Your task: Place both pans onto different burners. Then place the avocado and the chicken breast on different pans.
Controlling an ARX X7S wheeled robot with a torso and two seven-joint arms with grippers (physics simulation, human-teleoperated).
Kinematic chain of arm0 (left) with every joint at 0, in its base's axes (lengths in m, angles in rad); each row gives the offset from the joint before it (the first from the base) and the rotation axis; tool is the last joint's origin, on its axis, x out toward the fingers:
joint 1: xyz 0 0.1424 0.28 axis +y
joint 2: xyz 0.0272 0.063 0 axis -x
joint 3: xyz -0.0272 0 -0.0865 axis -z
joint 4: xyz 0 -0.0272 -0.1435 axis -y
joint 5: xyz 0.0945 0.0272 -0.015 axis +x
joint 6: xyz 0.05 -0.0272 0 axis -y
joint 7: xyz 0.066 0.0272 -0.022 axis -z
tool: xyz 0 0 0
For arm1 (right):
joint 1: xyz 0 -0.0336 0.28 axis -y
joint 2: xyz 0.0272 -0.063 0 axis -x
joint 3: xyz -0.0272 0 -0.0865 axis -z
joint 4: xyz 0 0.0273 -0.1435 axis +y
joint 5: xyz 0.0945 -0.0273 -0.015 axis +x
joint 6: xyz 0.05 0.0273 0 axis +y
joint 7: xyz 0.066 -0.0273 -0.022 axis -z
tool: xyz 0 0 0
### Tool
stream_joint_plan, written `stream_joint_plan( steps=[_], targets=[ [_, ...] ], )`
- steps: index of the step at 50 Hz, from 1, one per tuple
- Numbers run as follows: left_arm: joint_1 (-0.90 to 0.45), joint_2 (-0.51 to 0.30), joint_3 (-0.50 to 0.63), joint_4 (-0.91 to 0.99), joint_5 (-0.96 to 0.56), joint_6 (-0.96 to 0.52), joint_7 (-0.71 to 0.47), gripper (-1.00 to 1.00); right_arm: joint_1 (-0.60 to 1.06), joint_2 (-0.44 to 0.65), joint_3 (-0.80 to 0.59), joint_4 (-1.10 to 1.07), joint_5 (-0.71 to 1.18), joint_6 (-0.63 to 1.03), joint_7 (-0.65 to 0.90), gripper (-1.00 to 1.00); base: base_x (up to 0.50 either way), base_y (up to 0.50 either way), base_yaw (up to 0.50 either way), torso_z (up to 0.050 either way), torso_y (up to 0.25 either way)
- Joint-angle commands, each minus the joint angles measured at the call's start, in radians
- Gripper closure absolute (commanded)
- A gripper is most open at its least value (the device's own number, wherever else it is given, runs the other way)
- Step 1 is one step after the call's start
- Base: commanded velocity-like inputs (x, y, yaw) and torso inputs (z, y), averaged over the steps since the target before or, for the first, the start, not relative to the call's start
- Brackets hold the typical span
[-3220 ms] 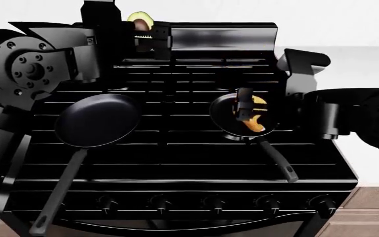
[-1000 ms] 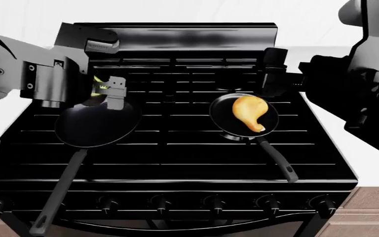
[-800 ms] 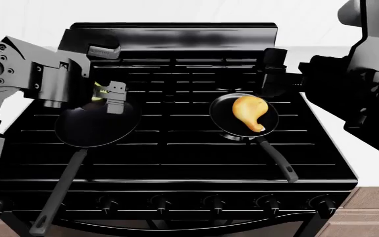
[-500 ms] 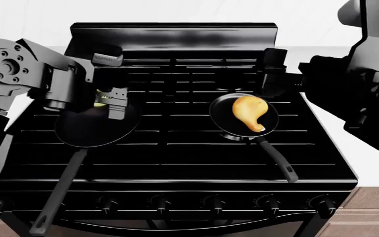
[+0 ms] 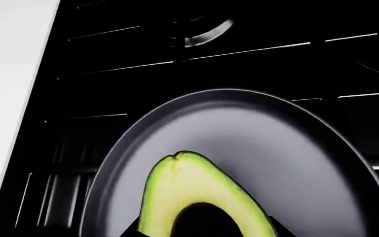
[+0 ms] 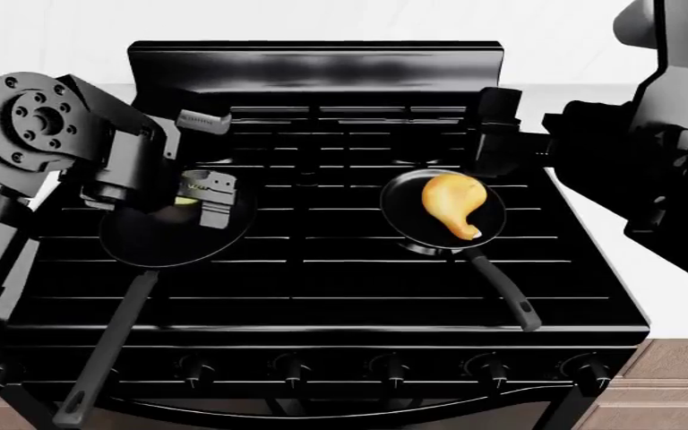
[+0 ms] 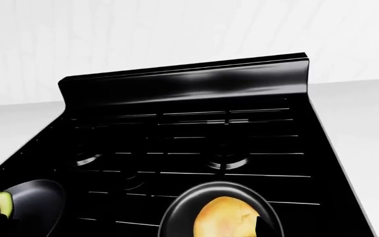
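Avocado [image 6: 186, 199], pinched in the left hand [image 6: 201, 199] at frame left, needs lowering over the pan [image 6: 165, 237] centre before release.

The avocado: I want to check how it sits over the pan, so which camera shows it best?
The left wrist view: the avocado fills the foreground, flesh and pit facing the camera, over the left pan. In the head view the left gripper hides most of it. The right wrist view shows it small at the picture's edge.
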Motion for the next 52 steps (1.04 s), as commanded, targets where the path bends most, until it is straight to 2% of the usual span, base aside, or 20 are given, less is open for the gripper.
stream_joint_plan(
  steps=[1,8,21,22,35,45,52],
  targets=[
    [-0.016,0.012,0.032,-0.041,0.038,0.016,0.031,1.00,-0.002,-0.009,0.004,0.006,-0.004,0.008,-0.002,-1.00,0.00,0.00,0.00,0.000,0.000],
    [-0.033,0.043,0.093,-0.106,0.089,0.023,0.141,1.00,-0.003,-0.008,0.006,0.003,-0.002,0.008,-0.001,-1.00,0.00,0.00,0.00,0.001,0.001],
    [-0.037,0.051,0.105,-0.118,0.092,0.017,0.150,1.00,-0.004,-0.007,0.009,0.004,-0.002,0.009,-0.001,-1.00,0.00,0.00,0.00,0.000,0.000],
    [-0.038,0.051,0.106,-0.119,0.093,0.016,0.150,-1.00,-0.003,-0.007,0.009,0.002,-0.001,0.009,0.000,-1.00,0.00,0.00,0.00,0.000,0.000],
    [-0.035,0.039,0.091,-0.086,0.074,0.015,0.120,-1.00,-0.005,-0.007,0.011,0.002,-0.002,0.011,0.002,-1.00,0.00,0.00,0.00,0.000,0.001],
    [0.009,-0.058,-0.055,0.173,-0.055,0.061,-0.050,-1.00,-0.005,-0.009,0.013,0.002,-0.001,0.012,0.001,-1.00,0.00,0.00,0.00,0.000,0.000],
    [0.029,-0.098,-0.123,0.284,-0.092,0.127,-0.090,-1.00,-0.006,-0.010,0.014,0.001,-0.001,0.012,0.002,-1.00,0.00,0.00,0.00,0.001,0.000]
  ],
)
